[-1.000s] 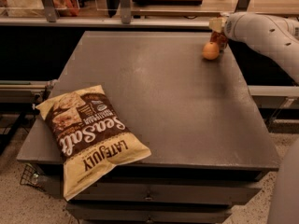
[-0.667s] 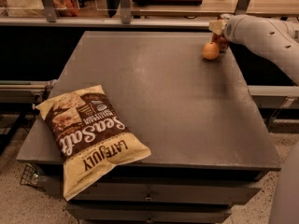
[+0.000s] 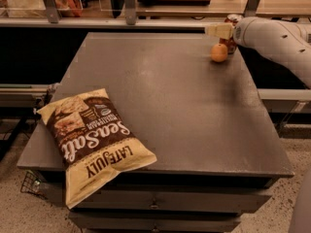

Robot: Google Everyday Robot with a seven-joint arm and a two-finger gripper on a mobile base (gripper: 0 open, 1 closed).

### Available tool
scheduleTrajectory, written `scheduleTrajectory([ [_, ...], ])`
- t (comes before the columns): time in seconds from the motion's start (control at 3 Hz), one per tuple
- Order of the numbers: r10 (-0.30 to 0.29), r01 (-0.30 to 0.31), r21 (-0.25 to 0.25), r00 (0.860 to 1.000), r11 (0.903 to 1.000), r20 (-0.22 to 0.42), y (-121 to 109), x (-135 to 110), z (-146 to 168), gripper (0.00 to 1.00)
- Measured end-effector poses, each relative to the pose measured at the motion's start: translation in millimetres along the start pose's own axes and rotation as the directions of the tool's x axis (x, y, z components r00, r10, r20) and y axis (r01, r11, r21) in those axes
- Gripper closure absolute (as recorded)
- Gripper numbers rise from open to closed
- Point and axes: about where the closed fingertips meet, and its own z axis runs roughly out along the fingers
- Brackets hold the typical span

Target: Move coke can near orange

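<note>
Camera view — the only view.
Gripper (image 3: 218, 31): above the far right corner of the table (image 3: 160, 110), level with the upper half of the coke can (image 3: 233, 19); whether it is wide, narrow or holding cannot be told.
Coke can: upright, partly hidden by the arm (image 3: 272, 35) — judged already placed, the task near done.
Orange (image 3: 219, 53): just in front of the can; contact unclear.
Chip bag (image 3: 92, 140): sealed, contents unseen, overhanging the near left edge.

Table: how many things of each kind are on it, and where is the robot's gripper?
Chip bag: 1, front left
Orange: 1, far right
Red can: 1, behind the orange
Total: 3 on the table
Gripper: beside the can, above the orange
</note>
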Motion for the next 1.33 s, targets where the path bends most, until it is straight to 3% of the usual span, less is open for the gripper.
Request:
scheduleTrajectory([
  [0.33,-0.009,0.010,-0.017,0.999,0.9998,0.038,-2.6,-14.4,-34.8,0.00],
  [0.67,-0.007,0.009,-0.045,0.998,0.9989,0.062,-21.5,-20.9,-80.5,0.00],
  [1.0,0.084,-0.076,-0.119,0.994,0.9900,0.068,-58.0,-10.2,-120.0,0.00],
  [1.33,0.083,-0.068,-0.148,0.992,0.9866,0.097,-65.2,-18.6,-150.5,0.00],
])
